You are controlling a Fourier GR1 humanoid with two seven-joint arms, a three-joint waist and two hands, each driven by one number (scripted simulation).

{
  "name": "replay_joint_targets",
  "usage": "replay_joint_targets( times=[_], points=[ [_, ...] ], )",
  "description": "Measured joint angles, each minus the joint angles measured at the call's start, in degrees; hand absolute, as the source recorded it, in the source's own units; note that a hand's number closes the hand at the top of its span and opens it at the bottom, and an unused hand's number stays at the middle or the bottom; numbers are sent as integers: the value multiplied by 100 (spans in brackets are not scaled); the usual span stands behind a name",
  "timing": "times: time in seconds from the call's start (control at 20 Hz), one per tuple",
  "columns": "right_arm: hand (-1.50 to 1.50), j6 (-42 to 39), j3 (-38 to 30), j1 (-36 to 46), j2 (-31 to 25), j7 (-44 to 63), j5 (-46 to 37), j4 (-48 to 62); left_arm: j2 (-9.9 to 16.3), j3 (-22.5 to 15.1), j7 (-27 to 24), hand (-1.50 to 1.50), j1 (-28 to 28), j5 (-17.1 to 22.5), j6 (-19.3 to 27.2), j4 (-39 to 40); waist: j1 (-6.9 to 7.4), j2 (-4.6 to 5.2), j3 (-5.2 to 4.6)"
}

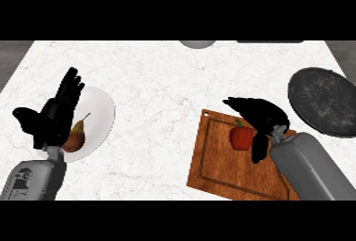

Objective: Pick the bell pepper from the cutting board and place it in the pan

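Now | right robot hand half-curled beside bell pepper on cutting board, not grasping | left robot hand released | risk: pepper gets nudged aside, misses pan

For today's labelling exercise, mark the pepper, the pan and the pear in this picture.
pepper [241, 138], head view, middle of its red body
pan [322, 101], head view, bare dark base
pear [76, 137], head view, its brown lower body
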State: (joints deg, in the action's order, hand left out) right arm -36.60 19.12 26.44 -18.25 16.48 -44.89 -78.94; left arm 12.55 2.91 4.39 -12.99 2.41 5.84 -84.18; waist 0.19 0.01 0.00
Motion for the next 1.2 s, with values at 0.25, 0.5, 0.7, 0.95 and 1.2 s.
replay_joint_targets(
  times=[0.25,0.5,0.7,0.95,1.2],
  points=[
    [-150,-15,-46,73,151,-185,-343,363,-82,10,112,0,15,-66,-17,-120,2,0,0],
    [-150,-154,-118,8,264,-301,-548,476,-86,112,-33,0,140,-99,-111,-126,-2,-2,0],
    [150,-146,-44,-34,223,-799,-642,680,-126,138,-32,0,45,-135,-122,-24,-3,2,0],
    [150,83,85,-45,275,-1263,-936,786,-52,295,-101,0,-47,-88,-249,144,-4,-4,-6],
    [150,291,-44,-92,500,-1224,-1193,891,-91,288,51,0,-31,-148,-235,-10,-9,-17,-13]
  ],
)
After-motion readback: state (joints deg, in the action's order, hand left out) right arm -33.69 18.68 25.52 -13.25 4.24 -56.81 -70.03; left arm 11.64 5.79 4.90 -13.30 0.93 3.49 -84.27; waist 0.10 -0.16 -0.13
